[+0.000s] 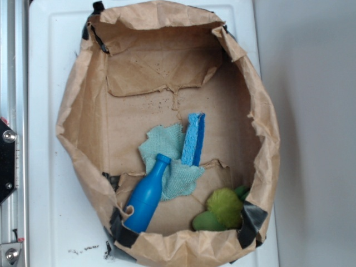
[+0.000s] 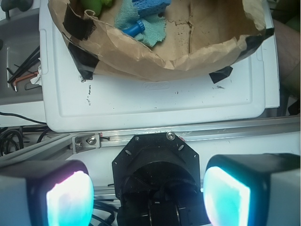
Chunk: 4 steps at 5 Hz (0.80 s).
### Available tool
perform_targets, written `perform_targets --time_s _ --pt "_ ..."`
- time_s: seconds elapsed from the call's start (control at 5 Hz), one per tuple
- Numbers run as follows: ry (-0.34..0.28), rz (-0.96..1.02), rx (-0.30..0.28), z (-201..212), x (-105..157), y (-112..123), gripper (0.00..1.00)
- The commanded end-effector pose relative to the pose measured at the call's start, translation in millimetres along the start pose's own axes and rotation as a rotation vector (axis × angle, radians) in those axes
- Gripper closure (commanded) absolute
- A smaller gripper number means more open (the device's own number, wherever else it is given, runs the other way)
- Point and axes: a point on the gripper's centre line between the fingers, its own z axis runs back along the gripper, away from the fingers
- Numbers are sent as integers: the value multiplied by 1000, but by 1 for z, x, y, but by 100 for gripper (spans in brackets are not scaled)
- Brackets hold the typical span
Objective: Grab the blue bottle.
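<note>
Blue bottle [image 1: 146, 196] lies tilted inside brown paper bag [image 1: 78, 117] on white tray [image 2: 155, 101], cap resting on teal cloth [image 1: 167, 153], blue sponge [image 1: 193, 139] just beside, green items [image 1: 222, 208] nearby; gripper [image 2: 148, 190] outside bag w/ fingers [image 2: 70, 197] spread apart, holding nothing.
</note>
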Motion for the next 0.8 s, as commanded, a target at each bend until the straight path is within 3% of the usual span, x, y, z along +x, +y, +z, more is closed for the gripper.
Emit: perform_targets --time_s 0.0,0.2,0.4,0.6 --pt "0 0 0 0 0 0 0" --pt "-18 101 63 -11 21 -37 0" --pt "42 178 68 -25 54 -37 0" --pt "0 231 85 -33 64 -28 0"
